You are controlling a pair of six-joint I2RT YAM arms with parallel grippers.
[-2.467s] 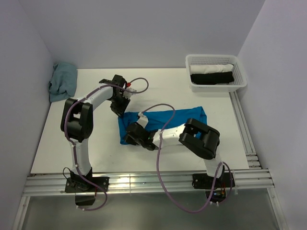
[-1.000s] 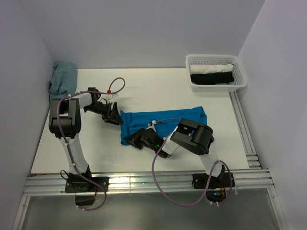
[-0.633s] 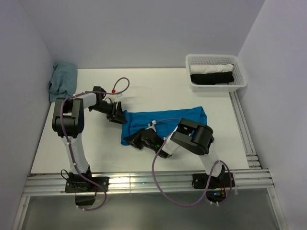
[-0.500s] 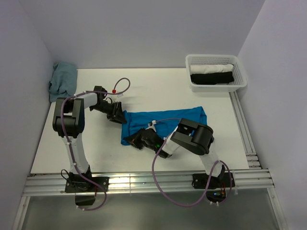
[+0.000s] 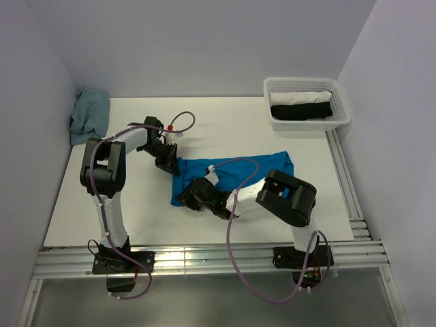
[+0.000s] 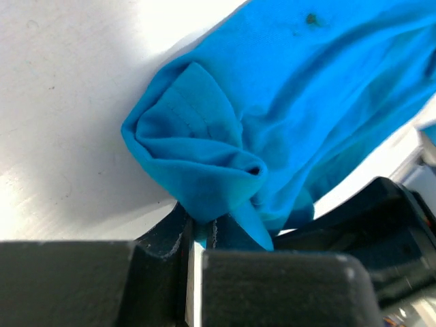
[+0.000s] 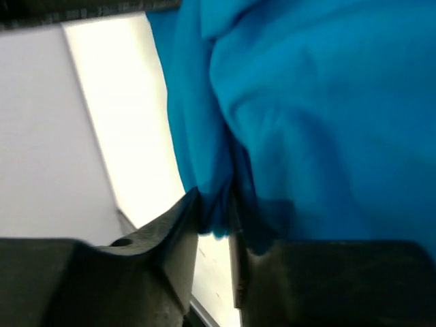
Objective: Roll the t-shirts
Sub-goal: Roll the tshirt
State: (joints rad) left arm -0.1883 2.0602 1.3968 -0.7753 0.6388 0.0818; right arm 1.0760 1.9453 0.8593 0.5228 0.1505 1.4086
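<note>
A bright blue t-shirt lies folded into a long band across the middle of the table. My left gripper sits at its far left corner. In the left wrist view its jaws are shut on a bunched fold of the t-shirt, pinched in the left gripper. My right gripper is at the near left corner. In the right wrist view a dark fold of the t-shirt hangs between the narrowly spaced jaws of the right gripper and touches both fingers.
A white mesh basket at the back right holds a white roll and a black roll. A crumpled grey-teal cloth lies at the back left by the wall. Metal rails run along the right and near table edges.
My left gripper has moved right onto the shirt's far left corner and closed on it. The right arm's elbow has swung to the right, with its gripper still at the near left corner.
</note>
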